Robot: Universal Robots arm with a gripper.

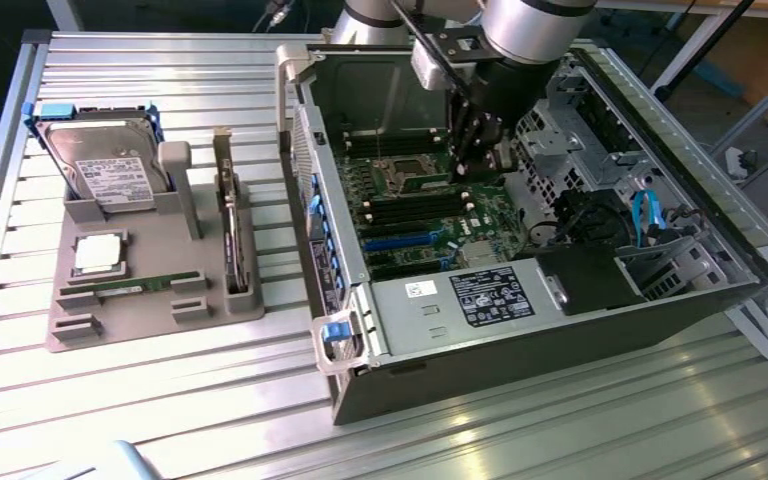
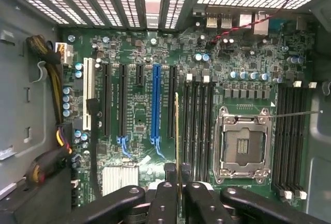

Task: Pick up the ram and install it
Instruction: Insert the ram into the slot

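Exterior view: my arm reaches down into the open case [image 1: 398, 350], which lies on its side on the desk [image 1: 157, 410] so the board [image 1: 411, 215] faces up and can be reached from above. The end effector [image 1: 472, 165] hangs low over the board, near the socket and the dark slots beside it. Toward this view's left stands a grey holder [image 1: 144, 322]. It keeps the drive [image 1: 104, 165] propped up and a dark card [image 1: 231, 235] on edge, each easy to grab. A thin green stick [image 1: 133, 285] lies in one of the holder's grooves, apart from the arm.

Wrist view: I look straight down past the end effector [image 2: 177, 175]. Its fingers [image 2: 164, 198] are pressed nearly together, pinching the ram [image 2: 177, 131], which I see edge-on as a thin line running out from the tips. It is gripped at its upper edge, so the contact edge points at the board. The ram sits above the board, running parallel to the long slots [image 2: 196, 125] that lie between the blue slot [image 2: 155, 105] and the socket [image 2: 243, 144]. It seems to hang over the edge of that bank. I judge it not yet seated, though from straight above I cannot tell how far it is from touching.
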